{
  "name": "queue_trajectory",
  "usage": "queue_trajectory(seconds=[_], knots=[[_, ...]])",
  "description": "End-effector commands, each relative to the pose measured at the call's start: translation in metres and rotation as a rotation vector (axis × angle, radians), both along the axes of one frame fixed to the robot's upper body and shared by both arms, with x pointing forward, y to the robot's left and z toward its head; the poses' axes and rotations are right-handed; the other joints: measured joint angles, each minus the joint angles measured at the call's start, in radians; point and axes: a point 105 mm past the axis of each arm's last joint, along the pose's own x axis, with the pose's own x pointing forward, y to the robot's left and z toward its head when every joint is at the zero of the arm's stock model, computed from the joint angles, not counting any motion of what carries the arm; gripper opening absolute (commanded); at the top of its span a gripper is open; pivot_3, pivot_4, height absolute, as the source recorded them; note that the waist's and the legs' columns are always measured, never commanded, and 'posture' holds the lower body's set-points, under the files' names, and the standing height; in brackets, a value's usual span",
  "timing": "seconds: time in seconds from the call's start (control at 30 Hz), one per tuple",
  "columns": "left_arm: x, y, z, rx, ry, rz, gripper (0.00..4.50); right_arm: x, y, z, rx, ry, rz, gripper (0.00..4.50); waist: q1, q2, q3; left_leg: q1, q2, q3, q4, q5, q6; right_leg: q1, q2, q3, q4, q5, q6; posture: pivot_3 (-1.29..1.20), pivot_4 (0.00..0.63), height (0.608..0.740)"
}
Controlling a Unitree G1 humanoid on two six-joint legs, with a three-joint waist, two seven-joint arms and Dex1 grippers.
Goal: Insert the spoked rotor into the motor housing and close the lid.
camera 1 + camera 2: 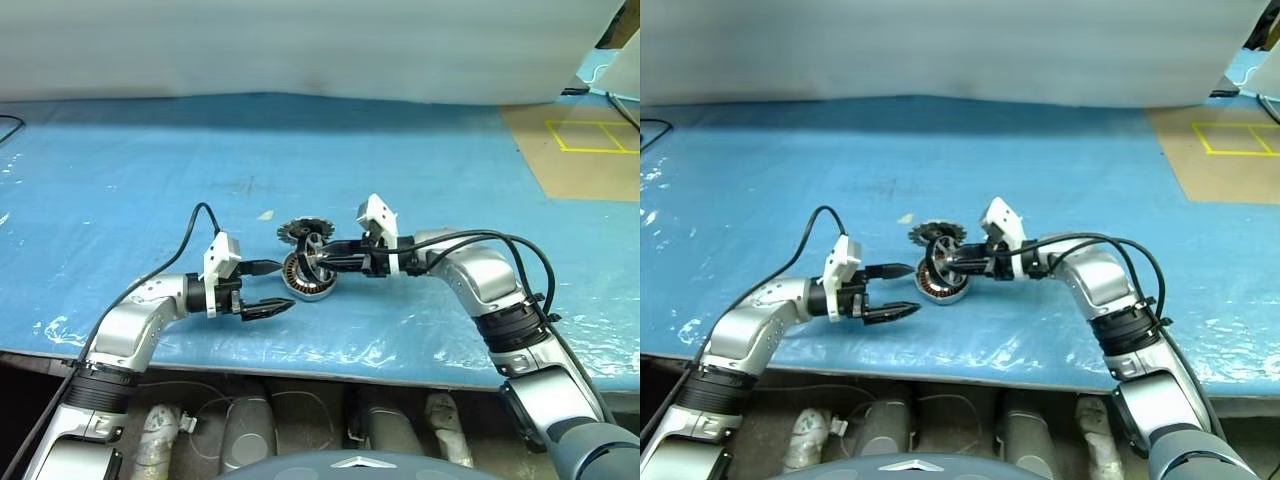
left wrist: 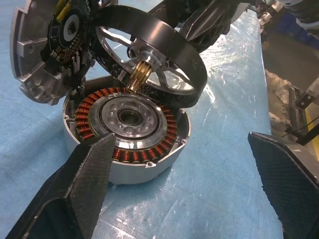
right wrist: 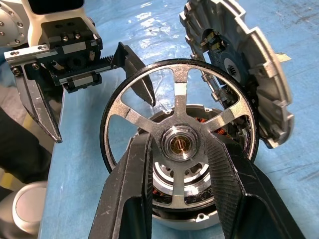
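Observation:
The motor housing [image 2: 130,129], a short silver cylinder with copper windings, sits on the blue table. Its lid [image 2: 45,50], a toothed silver disc with a circuit board, stands tilted open at the housing's far side. My right gripper [image 3: 179,144] is shut on the hub of the spoked rotor [image 3: 180,102], a black-rimmed wheel with silver spokes. It holds the rotor tilted just above the housing's open top, brass pinion pointing at the centre. My left gripper [image 1: 284,287] is open beside the housing, on its left, with nothing between its fingers [image 2: 84,184].
A blue plastic sheet [image 1: 150,180] covers the table, whose front edge [image 1: 300,365] runs just below my arms. Brown board with yellow tape [image 1: 590,140] lies at the far right. A white sheet [image 1: 300,50] hangs behind the table.

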Motion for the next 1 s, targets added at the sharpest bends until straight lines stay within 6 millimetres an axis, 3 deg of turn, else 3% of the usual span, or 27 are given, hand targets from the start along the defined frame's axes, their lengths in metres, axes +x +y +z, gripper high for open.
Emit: queue_trajectory(seconds=[0.03,0.2,0.37,0.8,1.0], knots=[[-0.001,-0.004,0.011,-0.016,-0.042,-0.02,4.5,-0.002,0.008,0.019,0.006,-0.089,0.053,1.21,-0.001,0.0,0.0,0.0,0.0,0.0,0.0,0.0,0.0,0.0,0.0,0.0,0.0,0.0,0.0,0.0,0.15,0.74],[-0.002,-0.003,0.007,-0.015,-0.038,-0.017,4.5,-0.003,0.008,0.019,-0.017,-0.104,0.076,1.21,0.0,0.0,0.0,0.0,0.0,0.0,0.0,0.0,0.0,0.0,0.0,0.0,0.0,0.0,0.0,0.0,0.15,0.74],[-0.001,-0.002,0.004,-0.016,-0.039,-0.012,4.5,-0.002,0.005,0.0,-0.079,-0.083,0.08,1.21,0.0,0.0,0.0,0.0,0.0,0.0,0.0,0.0,0.0,0.0,0.0,0.0,0.0,0.0,0.0,0.0,0.15,0.74],[-0.001,-0.001,0.001,-0.012,-0.044,-0.015,4.5,0.004,0.001,0.006,-0.11,-0.134,0.09,1.21,0.0,0.0,0.0,0.0,0.0,0.0,0.0,0.0,0.0,0.0,0.0,0.0,0.0,0.0,0.0,0.0,0.15,0.74],[0.0,-0.003,0.002,-0.017,-0.048,-0.015,4.5,0.01,-0.002,-0.006,-0.175,-0.159,0.068,1.21,0.0,0.0,0.0,0.0,0.0,0.0,0.001,0.0,0.0,0.0,0.0,0.0,0.001,0.0,0.0,0.0,0.15,0.74]])
